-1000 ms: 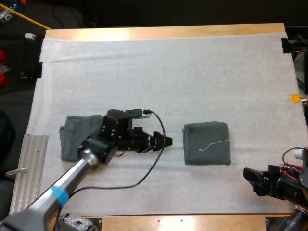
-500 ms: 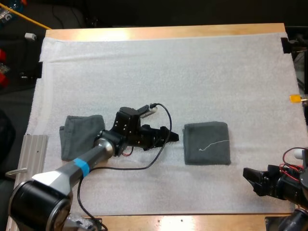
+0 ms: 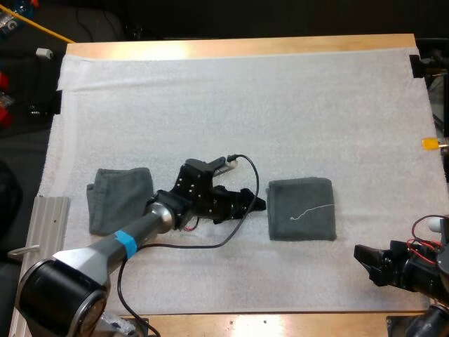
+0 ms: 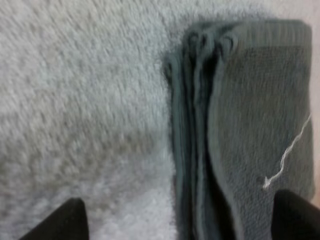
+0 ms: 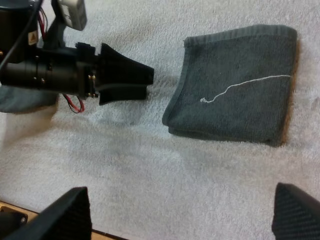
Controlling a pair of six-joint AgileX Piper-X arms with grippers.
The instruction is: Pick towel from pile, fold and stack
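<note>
Folded towel (image 3: 302,209): dark grey-green, flat on the white mat (image 3: 245,105), right of centre, layered edge facing left. Left gripper (image 3: 254,200): just beside that edge, fingers wide, empty, the nearer arm. Second towel (image 3: 119,200): well apart, leftward. Right gripper (image 3: 363,263): wide, empty, by the bench (image 3: 280,324) front.

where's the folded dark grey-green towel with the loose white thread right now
In the high view the folded dark grey-green towel lies flat on the white mat, right of centre, just past the tips of the left gripper.
</note>
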